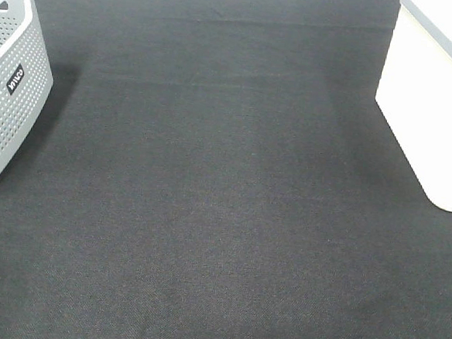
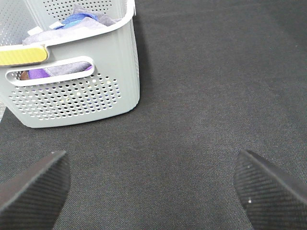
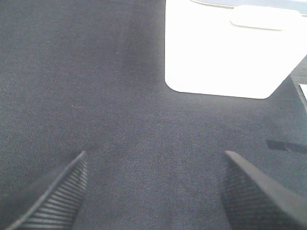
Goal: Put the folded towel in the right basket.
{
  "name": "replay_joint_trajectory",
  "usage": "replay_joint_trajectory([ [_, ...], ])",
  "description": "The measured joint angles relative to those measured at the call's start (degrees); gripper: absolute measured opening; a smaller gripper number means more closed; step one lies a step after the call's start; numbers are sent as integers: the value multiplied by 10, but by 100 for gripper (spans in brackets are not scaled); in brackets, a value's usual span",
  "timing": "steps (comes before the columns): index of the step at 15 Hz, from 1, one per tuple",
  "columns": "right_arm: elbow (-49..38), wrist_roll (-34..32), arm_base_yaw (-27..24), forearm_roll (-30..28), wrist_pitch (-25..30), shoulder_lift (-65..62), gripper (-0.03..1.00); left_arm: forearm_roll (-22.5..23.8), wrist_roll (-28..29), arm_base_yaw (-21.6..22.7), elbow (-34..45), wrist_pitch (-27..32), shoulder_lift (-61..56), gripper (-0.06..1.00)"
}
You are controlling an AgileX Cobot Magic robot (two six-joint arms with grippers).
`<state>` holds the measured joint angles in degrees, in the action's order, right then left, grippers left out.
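Note:
The right basket [image 1: 439,115] is a plain white bin at the table's right edge; it also shows in the right wrist view [image 3: 225,52]. No folded towel lies loose on the table. The grey perforated left basket [image 1: 7,84] holds purple and blue cloth, seen in the left wrist view [image 2: 76,21]. My left gripper [image 2: 153,191] is open and empty over the black cloth a short way from the grey basket [image 2: 72,91]. My right gripper [image 3: 153,191] is open and empty over the black cloth, a short way from the white basket. Neither gripper shows in the exterior high view.
A black cloth [image 1: 223,216] covers the table between the two baskets. The grey basket has a yellow-padded handle [image 2: 24,55]. A dark strip of tape [image 3: 285,146] lies on the cloth near the white basket.

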<state>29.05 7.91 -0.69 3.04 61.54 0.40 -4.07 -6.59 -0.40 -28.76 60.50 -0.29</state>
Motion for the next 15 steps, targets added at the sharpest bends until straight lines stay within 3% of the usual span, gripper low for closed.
replay_joint_trajectory([
  [15,0,0,0,1,0,0,72,0,0,0,0,0,0,88],
])
